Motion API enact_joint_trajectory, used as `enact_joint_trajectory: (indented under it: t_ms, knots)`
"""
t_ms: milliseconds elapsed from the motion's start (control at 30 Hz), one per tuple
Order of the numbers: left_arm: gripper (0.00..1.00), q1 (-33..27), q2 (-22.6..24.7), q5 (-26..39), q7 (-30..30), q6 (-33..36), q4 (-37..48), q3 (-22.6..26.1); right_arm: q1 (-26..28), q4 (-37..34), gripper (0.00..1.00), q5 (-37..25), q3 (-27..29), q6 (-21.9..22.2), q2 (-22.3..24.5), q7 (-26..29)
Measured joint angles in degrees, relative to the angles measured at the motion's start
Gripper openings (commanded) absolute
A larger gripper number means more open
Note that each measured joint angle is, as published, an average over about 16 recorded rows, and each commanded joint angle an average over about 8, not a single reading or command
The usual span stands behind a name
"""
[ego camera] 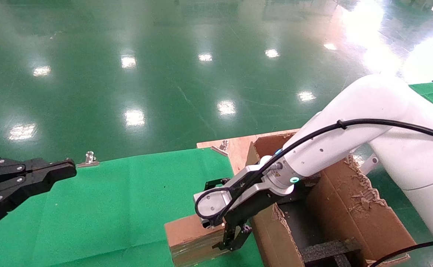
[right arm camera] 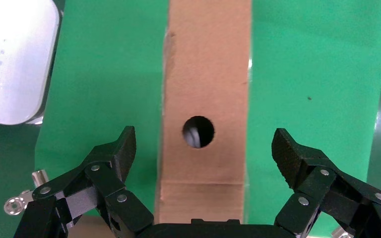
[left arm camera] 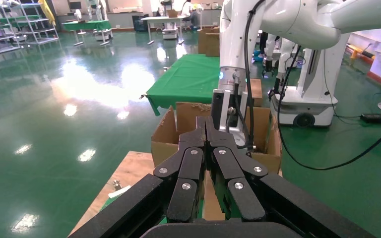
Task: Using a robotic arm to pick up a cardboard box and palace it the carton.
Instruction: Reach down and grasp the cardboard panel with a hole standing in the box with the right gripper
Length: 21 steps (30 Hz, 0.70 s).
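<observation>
Cardboard box [right arm camera: 206,99] partly hidden beneath spread right claw [right arm camera: 203,153].

The robotic arm [ego camera: 353,126] is glossy white, with a black cable running along it to a grey camera block. Its right end effector [right arm camera: 203,163] has black linkage fingers with silver rivets and textured pads; the left end effector [ego camera: 23,178] is also black with silver rivets.

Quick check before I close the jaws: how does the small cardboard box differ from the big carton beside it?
The cardboard box is small with clean, intact faces and a round hole in one; the carton is far larger, with ragged, torn edges. The box is closed and lies on the green cloth; the carton stands open with black foam inside. The right gripper is above the box, jaws open on either side; nothing grips the carton. Both are brown cardboard.
</observation>
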Motion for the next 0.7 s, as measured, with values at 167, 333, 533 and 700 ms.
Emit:
enact_joint_trajectory:
  t_ms: [167,333,533,700]
  knots:
    - [1.0,0.0,0.0,0.0,0.0,0.0,0.0,0.0,0.2,0.2,0.0,0.1,-0.7,0.1,0.0,0.1]
    - [1.0,0.0,0.0,0.0,0.0,0.0,0.0,0.0,0.2,0.1,0.0,0.3,-0.9,0.2,0.1,0.0]
    - [1.0,0.0,0.0,0.0,0.0,0.0,0.0,0.0,0.2,0.1,0.0,0.3,-0.9,0.2,0.1,0.0]
    - [1.0,0.0,0.0,0.0,0.0,0.0,0.0,0.0,0.1,0.2,0.0,0.3,-0.8,0.2,0.1,0.0]
